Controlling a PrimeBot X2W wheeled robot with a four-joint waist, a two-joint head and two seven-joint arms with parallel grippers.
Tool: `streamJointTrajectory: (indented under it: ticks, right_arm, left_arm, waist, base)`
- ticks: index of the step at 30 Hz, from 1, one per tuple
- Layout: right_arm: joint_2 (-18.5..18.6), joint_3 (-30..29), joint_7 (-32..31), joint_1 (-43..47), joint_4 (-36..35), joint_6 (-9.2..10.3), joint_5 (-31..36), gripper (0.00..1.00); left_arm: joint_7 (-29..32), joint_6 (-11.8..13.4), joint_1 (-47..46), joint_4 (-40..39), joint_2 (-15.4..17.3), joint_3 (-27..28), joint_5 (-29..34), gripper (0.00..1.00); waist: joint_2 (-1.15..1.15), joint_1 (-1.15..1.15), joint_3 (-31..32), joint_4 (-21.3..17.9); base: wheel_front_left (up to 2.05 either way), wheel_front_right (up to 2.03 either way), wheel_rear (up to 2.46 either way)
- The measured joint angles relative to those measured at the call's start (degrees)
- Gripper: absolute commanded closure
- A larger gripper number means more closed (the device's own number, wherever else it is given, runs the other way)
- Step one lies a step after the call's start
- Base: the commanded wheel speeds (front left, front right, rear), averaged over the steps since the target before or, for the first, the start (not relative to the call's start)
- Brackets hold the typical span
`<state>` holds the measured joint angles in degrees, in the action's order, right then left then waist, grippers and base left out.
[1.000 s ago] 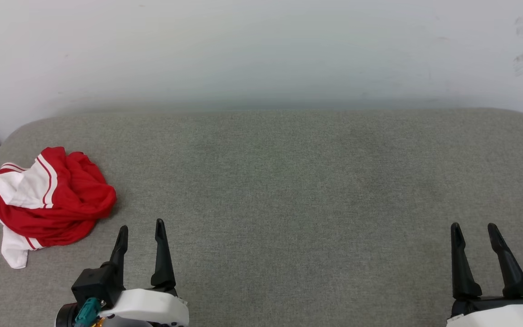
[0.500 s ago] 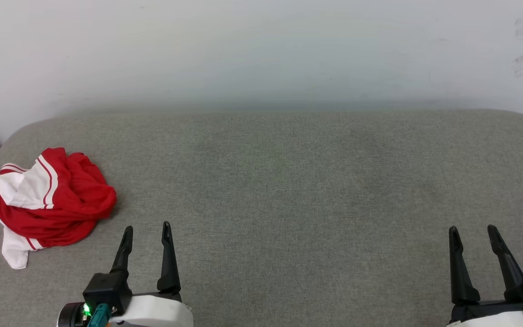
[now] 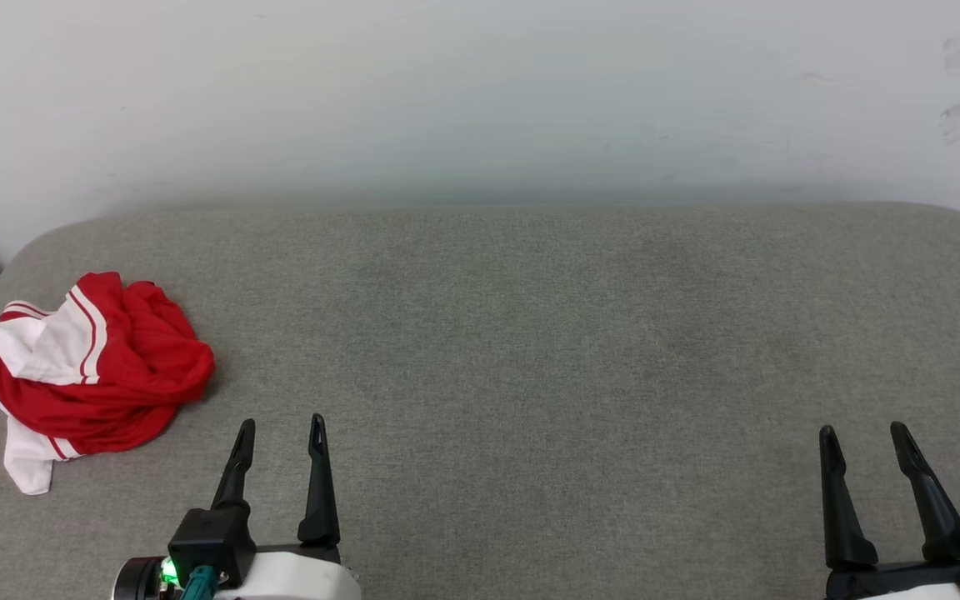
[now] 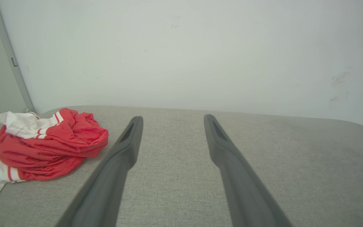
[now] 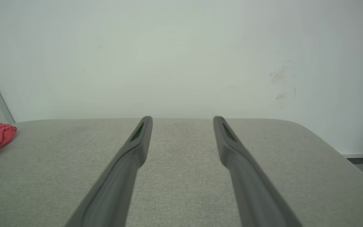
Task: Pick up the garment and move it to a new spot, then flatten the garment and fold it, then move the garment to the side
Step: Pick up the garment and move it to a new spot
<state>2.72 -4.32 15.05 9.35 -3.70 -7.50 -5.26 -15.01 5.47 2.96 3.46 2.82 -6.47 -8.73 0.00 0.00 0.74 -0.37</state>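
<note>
Grey fabric cushion (image 3: 530, 333) against scuffed white wall (image 3: 480, 92).

The garment (image 3: 97, 367) lies crumpled in a heap at the far left of the grey fabric-covered table (image 3: 530, 350). It is red, with a white sleeve and striped trim uppermost. The left gripper (image 3: 281, 422) stands at the lower left, near the garment but clear of it, jaws apart with nothing between them. The right gripper (image 3: 862, 428) stands at the lower right, well apart from the garment, jaws likewise apart and empty. A pale wall (image 3: 480, 92) rises behind the table.
</note>
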Motion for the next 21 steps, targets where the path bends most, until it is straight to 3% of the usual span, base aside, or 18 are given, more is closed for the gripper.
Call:
streamJointTrajectory:
  ticks: [21]
  right_arm:
    - [0.01,-0.14,0.03,0.07,1.12,0.0,-2.67,0.0]
  left_arm:
    - [-0.04,-0.36,-0.01,1.07,0.0,0.73,-1.01,0.0]
  waist:
    - [0.0,0.0,-0.36,0.11]
  base:
    - [0.0,0.0,0.0]
